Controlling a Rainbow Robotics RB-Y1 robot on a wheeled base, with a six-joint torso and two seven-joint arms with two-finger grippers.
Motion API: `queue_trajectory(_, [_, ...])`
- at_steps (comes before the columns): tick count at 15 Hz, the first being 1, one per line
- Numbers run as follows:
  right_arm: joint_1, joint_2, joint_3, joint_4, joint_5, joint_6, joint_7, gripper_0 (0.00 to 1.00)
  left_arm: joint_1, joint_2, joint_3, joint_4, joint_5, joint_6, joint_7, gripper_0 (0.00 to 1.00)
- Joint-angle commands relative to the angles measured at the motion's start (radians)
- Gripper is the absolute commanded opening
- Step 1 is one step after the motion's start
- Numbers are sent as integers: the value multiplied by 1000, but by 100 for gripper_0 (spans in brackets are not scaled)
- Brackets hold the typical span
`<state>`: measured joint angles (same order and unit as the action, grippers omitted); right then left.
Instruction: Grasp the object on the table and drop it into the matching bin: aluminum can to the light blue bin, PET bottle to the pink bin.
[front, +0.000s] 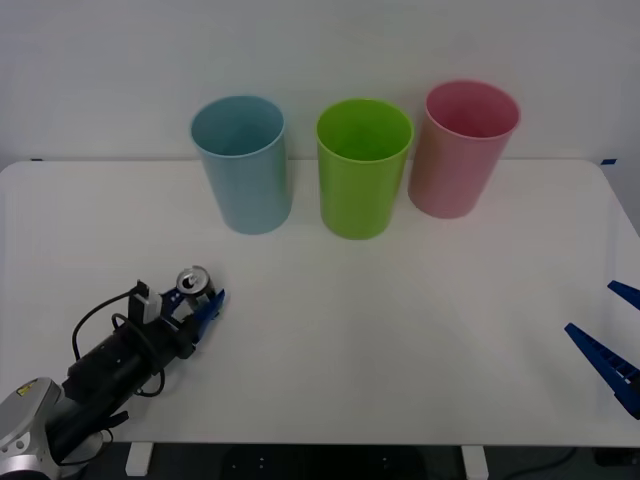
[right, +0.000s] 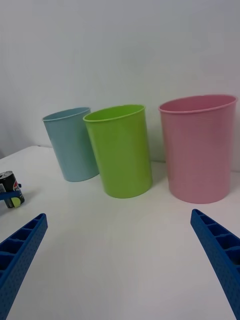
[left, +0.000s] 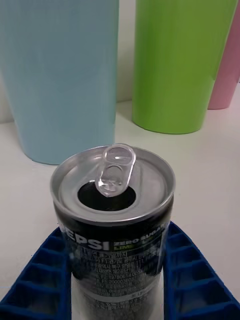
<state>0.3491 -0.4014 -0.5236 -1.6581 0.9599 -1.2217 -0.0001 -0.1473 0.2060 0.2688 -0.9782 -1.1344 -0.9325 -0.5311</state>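
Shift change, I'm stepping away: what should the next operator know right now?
Left gripper: fingers on both sides of the aluminum can, which stands upright on the table, front left; grip looks closed, not lifted.
Right gripper: open, parked at the table's right edge.
Light blue bin stands at the back, leftmost of three; pink bin rightmost.
Left: lift the can, drop it into the light blue bin.

Even, bright, diffuse light in all views. White desk (front: 400, 330) looks light grey in front view, with only faint soft shadows at the bin bases. Silver top of the aluminum can (left: 114, 182) catches soft glare in left wrist view. The light blue bin (left: 60, 75) behind it is slightly soft.
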Motion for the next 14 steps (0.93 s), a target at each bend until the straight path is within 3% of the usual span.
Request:
queue_trajectory(1, [0,0,0,0,0,0,0,100,0,0,3,0,1,0,2,0])
queue_trajectory(8, [0,0,0,0,0,0,0,100,2,1,21,-13,8,0,10,0])
queue_trajectory(14, [0,0,0,0,0,0,0,100,25,9,69,-109,15,-22,51,0])
